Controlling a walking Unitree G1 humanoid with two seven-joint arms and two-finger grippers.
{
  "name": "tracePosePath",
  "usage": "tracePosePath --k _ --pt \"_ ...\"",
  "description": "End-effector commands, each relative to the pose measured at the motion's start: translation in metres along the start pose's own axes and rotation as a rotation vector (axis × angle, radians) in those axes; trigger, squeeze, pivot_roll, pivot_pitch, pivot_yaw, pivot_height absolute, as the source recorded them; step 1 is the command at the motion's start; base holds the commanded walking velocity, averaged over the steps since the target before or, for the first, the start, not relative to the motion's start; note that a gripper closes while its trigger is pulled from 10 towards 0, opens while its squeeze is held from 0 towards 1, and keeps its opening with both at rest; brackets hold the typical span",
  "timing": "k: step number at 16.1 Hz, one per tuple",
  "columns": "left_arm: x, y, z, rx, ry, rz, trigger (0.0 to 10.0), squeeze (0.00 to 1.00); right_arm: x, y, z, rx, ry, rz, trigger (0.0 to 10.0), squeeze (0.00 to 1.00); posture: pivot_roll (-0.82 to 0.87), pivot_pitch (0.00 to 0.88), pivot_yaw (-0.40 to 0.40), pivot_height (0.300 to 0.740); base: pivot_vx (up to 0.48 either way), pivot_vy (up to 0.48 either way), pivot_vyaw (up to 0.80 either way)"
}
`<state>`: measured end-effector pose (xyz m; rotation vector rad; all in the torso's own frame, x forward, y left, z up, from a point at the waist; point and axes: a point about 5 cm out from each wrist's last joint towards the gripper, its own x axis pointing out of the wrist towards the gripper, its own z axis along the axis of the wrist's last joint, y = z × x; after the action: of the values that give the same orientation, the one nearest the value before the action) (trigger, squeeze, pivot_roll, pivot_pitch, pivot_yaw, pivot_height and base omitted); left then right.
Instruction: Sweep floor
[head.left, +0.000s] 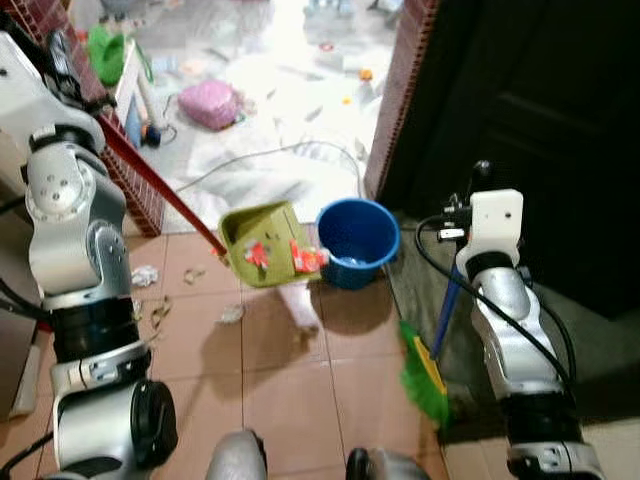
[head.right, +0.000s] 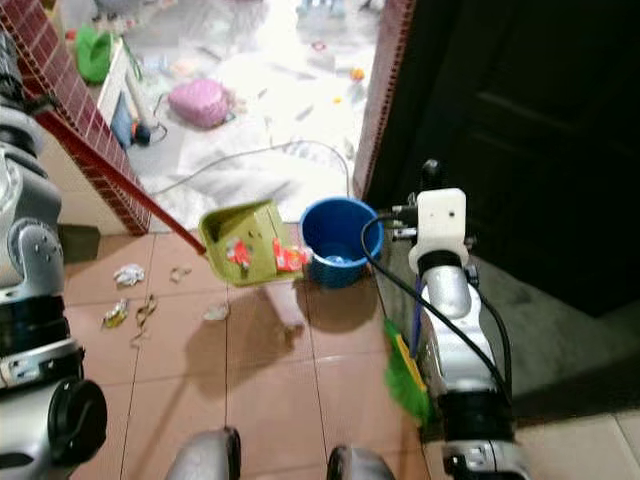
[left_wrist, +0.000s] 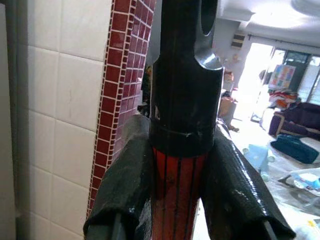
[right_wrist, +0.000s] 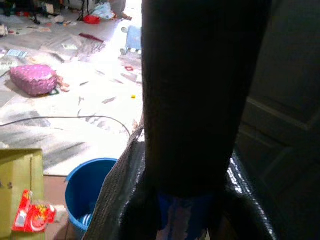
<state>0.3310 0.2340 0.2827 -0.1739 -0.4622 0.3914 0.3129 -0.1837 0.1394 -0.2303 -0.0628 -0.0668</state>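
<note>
A yellow-green dustpan (head.left: 262, 242) hangs tilted above the tiles, its lip beside a blue bucket (head.left: 357, 240). Red wrappers (head.left: 305, 257) lie in the pan near that lip. Its long red handle (head.left: 150, 185) runs up to the left, and my left gripper (left_wrist: 182, 200) is shut on the handle's upper end. My right gripper (right_wrist: 187, 200) is shut on a blue broom handle (head.left: 447, 310) with a black top. The green broom head (head.left: 425, 375) rests on the floor at my right.
Scraps of litter (head.left: 158, 312) lie on the tiles left of the pan, and a pale scrap (head.left: 300, 305) under it. A red brick pillar (head.left: 400, 90) and a dark door (head.left: 540, 120) stand at the right. Beyond lie a pink bag (head.left: 208, 103) and a cable (head.left: 290, 150).
</note>
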Motion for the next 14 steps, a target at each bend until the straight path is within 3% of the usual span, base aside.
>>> tracePosePath --k 1,14 --pt "0.005 -0.002 0.022 -0.025 -0.105 -0.001 10.0 0.0 0.002 0.0 0.004 -0.007 -0.02 0.003 10.0 0.0 -0.07 0.108 0.019 0.74 0.454 0.0 0.0" --pt "0.018 -0.002 0.032 -0.058 -0.169 0.017 10.0 0.0 0.001 0.0 -0.002 -0.019 -0.014 0.002 10.0 0.0 -0.07 0.083 0.023 0.74 0.476 0.0 0.0"
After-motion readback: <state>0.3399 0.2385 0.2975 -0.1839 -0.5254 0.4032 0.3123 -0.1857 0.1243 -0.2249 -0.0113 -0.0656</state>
